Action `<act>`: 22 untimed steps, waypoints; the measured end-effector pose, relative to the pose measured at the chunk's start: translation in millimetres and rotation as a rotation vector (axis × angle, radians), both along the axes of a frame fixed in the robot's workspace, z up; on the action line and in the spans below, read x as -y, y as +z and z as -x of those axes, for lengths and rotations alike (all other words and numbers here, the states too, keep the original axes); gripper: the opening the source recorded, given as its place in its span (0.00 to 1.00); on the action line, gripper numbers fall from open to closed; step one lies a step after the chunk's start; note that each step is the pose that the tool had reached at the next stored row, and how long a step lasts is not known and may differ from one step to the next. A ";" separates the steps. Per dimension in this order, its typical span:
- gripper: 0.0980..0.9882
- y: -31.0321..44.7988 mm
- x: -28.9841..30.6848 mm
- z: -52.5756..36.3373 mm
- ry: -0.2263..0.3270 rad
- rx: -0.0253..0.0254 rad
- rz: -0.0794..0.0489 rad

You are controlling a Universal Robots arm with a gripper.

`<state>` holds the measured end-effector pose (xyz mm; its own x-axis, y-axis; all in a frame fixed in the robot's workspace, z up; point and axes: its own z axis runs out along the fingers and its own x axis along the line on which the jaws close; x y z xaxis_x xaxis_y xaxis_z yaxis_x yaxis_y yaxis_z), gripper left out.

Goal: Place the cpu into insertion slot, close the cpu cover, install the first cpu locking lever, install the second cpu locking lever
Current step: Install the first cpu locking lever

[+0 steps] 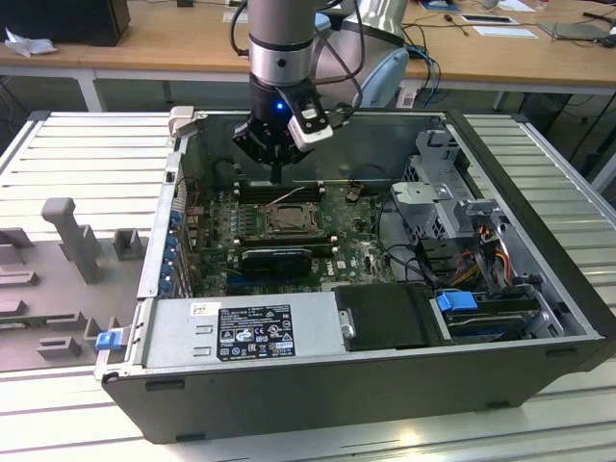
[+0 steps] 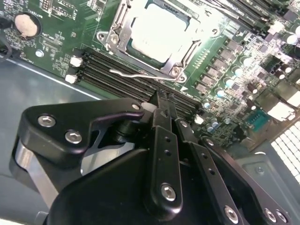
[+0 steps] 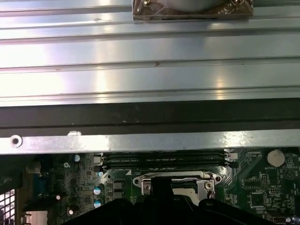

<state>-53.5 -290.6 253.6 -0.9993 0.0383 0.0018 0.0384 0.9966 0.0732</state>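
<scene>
The cpu (image 2: 159,30) lies pale and flat in the insertion slot (image 1: 289,219) on the green board. The cpu cover (image 2: 185,56), a grey metal frame, sits down around the chip. A thin silver locking lever (image 2: 133,74) slants out from the frame's corner over the black memory slots; it is not latched. My gripper (image 2: 164,97) is shut with nothing in it. Its tips hang over the memory slots just beside that lever. In the exterior view the gripper (image 1: 277,177) hangs above the far edge of the socket. The first wrist view has the frame (image 3: 176,179) just past the dark fingers (image 3: 161,190).
The open computer case (image 1: 385,366) surrounds the board. Its metal wall (image 3: 150,140) is close behind the gripper. A drive cage (image 1: 443,183) and cables stand at the exterior view's right. A black oblong card (image 1: 279,258) lies in front of the socket, and the power supply (image 1: 241,332) is nearest the camera.
</scene>
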 end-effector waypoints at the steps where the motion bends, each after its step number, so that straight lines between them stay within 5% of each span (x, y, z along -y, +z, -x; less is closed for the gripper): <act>1: 0.01 -0.3 1.4 0.0 0.001 0.0102 -0.006; 2: 0.01 -0.5 1.9 0.0 0.003 0.0174 -0.007; 5: 0.01 -1.3 1.9 -0.1 0.017 0.0236 -0.012; 13: 0.01 -9.2 1.9 -1.2 0.113 0.0240 -0.021; 16: 0.01 -15.5 1.3 -11.2 0.114 0.0241 -0.021; 19: 0.01 -18.5 0.8 -13.2 0.114 0.0249 -0.035; 22: 0.01 -25.2 0.7 -16.0 0.114 0.0250 -0.036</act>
<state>-37.5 -291.2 228.4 -0.9969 -0.0751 -0.0239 -0.0773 0.9911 0.1081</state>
